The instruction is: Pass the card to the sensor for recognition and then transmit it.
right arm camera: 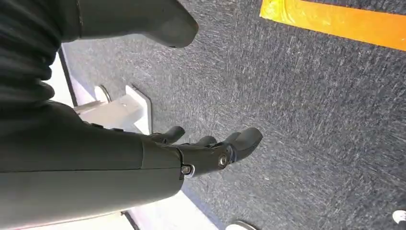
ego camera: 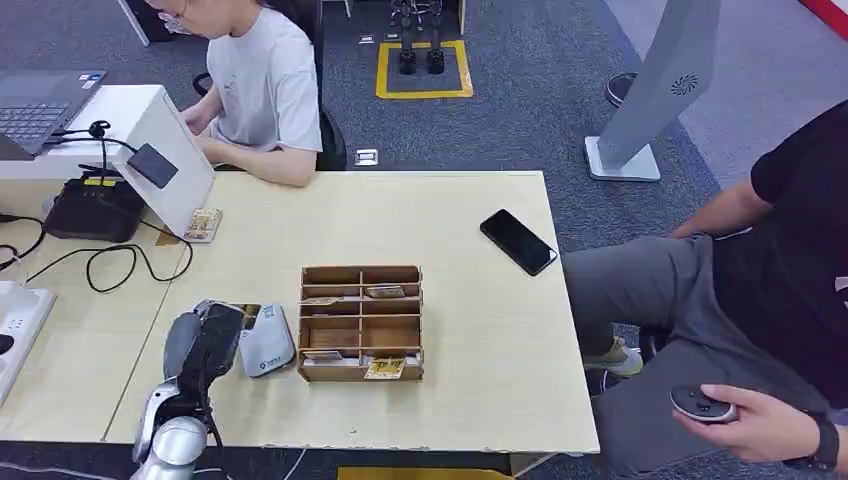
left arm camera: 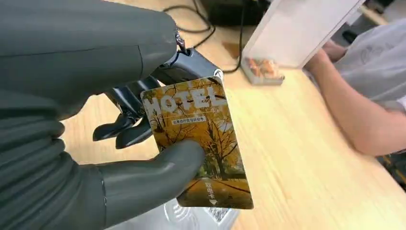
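Observation:
My left hand point(ego camera: 205, 340) hovers near the table's front left, and its thumb point(left arm camera: 158, 175) and fingers pinch a yellow hotel card point(left arm camera: 201, 139) printed with autumn trees. The card hangs just above a grey card sensor point(ego camera: 266, 348), whose edge point(left arm camera: 191, 216) shows under the card in the left wrist view. The sensor lies flat on the table, close against the left side of a wooden card box point(ego camera: 360, 322). My right hand point(right arm camera: 210, 151) hangs over grey carpet with its fingers stretched out and nothing in them.
The wooden box holds several cards in its slots. A black phone point(ego camera: 518, 241) lies at the table's far right. A white slanted stand point(ego camera: 165, 150) and a small card stack point(ego camera: 203, 224) sit at the back left, with cables. One person sits behind the table, another at the right.

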Action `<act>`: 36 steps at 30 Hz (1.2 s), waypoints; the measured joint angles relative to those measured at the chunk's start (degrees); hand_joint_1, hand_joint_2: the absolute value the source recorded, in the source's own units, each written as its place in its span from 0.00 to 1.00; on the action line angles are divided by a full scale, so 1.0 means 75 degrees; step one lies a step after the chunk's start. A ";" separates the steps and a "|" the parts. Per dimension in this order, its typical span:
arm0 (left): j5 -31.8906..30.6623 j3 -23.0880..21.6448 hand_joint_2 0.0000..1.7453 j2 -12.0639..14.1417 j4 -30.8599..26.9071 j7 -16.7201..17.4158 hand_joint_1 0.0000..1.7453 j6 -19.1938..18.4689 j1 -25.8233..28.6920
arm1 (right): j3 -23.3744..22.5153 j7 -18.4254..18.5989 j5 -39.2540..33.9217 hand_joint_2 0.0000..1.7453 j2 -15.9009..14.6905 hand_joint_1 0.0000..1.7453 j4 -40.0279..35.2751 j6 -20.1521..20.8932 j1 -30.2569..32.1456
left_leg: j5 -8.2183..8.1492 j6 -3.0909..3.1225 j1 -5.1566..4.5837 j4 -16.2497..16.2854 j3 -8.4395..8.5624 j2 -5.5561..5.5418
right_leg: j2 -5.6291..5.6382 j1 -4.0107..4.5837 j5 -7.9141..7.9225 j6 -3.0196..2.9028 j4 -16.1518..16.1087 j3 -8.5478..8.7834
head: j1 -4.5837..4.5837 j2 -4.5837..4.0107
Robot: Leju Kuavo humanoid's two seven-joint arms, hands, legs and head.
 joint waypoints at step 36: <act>-0.0926 -0.0702 1.00 -0.0394 0.1262 0.0493 1.00 0.0227 -0.0398 | -0.0105 0.0146 0.0262 1.00 0.0073 0.00 0.0000 0.0070 0.0005 | 0.0001 0.0001 -0.0001 0.0000 0.0004 -0.0003 | -0.0005 -0.0001 0.0001 0.0001 0.0000 0.0008 | 0.0000 0.0000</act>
